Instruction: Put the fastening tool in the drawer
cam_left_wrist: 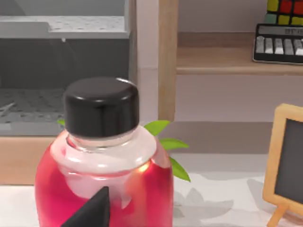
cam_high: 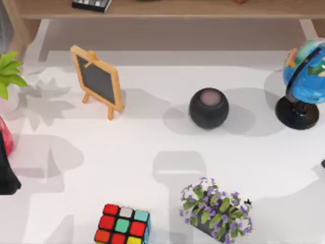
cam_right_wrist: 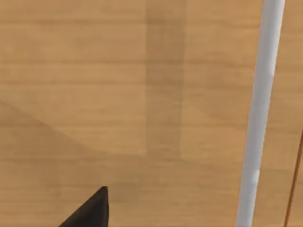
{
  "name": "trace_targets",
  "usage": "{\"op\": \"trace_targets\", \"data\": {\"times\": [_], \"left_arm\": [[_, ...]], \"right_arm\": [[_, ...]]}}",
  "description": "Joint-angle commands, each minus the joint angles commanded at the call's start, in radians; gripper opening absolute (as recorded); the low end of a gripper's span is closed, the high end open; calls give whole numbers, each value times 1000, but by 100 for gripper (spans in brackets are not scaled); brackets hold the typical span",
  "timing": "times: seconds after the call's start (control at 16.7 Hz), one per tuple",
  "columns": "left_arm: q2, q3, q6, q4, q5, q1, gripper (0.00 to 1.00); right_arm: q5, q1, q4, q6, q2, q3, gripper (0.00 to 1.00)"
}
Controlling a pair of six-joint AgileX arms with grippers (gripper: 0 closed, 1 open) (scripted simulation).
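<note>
The fastening tool is out of view. My left gripper (cam_high: 7, 175) sits at the table's left edge, right beside a red bottle (cam_left_wrist: 106, 175) with a black cap. That bottle stands close in front of the left wrist camera, with a black part of the gripper low before it. The right wrist view faces a wooden panel (cam_right_wrist: 118, 94) with a white bar (cam_right_wrist: 260, 113) running along it; I cannot tell whether this is the drawer. My right arm is at the table's right edge.
On the white table stand a small chalkboard easel (cam_high: 97, 80), a dark round speaker (cam_high: 208, 108), a globe (cam_high: 304, 81), a colour cube (cam_high: 122, 225) and a purple flower pot (cam_high: 216, 211). A wooden shelf (cam_high: 167, 9) runs along the back. A grey cabinet (cam_left_wrist: 61, 71) stands behind the bottle.
</note>
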Motion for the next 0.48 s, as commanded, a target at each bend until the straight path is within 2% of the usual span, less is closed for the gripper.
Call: {"op": "trace_targets", "data": {"times": [0.18, 0.48], "left_arm": [[0, 0, 0, 0, 0, 0, 100], [0, 0, 0, 0, 0, 0, 100]], "right_arm": [[0, 0, -1, 0, 1, 1, 100], [0, 0, -1, 0, 1, 1, 62]]}}
